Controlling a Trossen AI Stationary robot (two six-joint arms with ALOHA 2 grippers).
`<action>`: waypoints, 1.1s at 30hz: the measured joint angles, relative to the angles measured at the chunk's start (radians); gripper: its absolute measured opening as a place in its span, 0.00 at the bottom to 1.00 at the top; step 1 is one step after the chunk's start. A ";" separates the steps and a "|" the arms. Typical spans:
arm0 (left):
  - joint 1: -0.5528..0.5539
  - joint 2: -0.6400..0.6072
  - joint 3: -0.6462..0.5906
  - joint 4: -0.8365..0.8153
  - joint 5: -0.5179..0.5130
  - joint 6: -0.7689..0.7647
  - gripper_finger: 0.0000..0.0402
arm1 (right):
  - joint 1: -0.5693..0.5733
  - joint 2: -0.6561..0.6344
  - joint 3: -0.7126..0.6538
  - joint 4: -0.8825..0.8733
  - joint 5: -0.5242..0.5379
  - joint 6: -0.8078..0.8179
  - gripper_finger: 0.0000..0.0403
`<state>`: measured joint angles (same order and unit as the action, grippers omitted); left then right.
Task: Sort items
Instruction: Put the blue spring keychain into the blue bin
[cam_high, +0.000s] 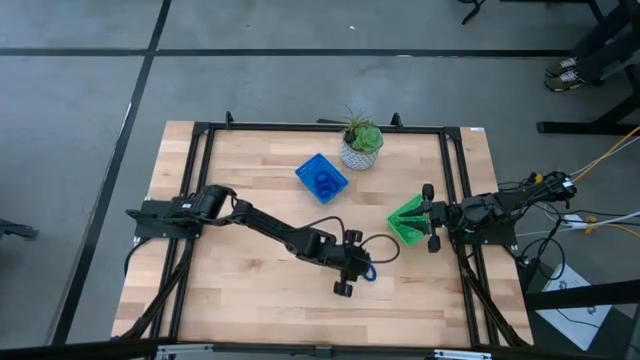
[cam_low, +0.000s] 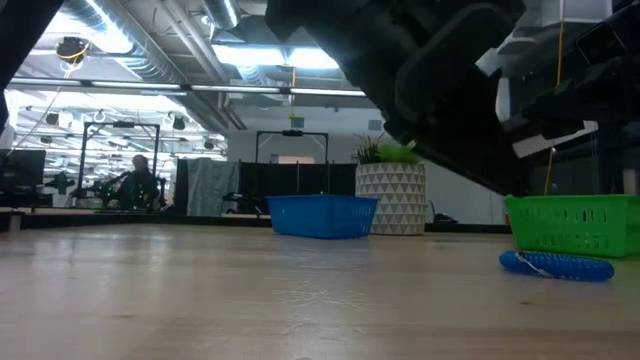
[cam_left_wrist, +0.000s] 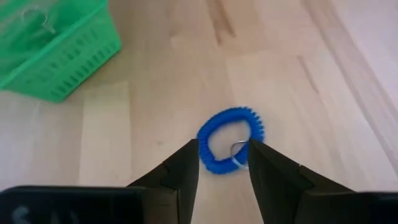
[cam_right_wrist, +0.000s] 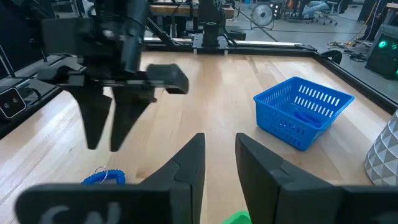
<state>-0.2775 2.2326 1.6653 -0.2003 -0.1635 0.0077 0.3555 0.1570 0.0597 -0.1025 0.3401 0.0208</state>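
Ribbed blue coil ring (cam_left_wrist: 230, 140) flat on pale woodgrain, left claw (cam_left_wrist: 222, 163) parted above it, empty.

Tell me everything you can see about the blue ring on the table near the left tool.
The blue ring is a small coiled loop, plastic by the look, with a thin metal key ring on it. It lies flat on the bare wooden table, apart from the green tray. The left tool is open above it, fingers to either side, not visibly touching.

I see one blue coiled ring (cam_left_wrist: 231, 140) lying flat on the wood, a small metal loop attached.
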 joint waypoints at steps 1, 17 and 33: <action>0.005 0.000 0.000 -0.002 0.000 -0.013 0.32 | 0.000 0.000 0.000 0.000 0.000 0.000 0.22; 0.025 0.107 0.000 0.139 0.041 -0.049 0.32 | 0.000 0.000 0.000 0.000 0.000 0.000 0.22; 0.026 0.141 0.004 0.126 0.005 -0.036 0.30 | 0.000 0.000 0.000 0.000 0.000 0.000 0.22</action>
<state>-0.2517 2.3738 1.6691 -0.0744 -0.1580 -0.0279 0.3555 0.1567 0.0597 -0.1027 0.3397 0.0207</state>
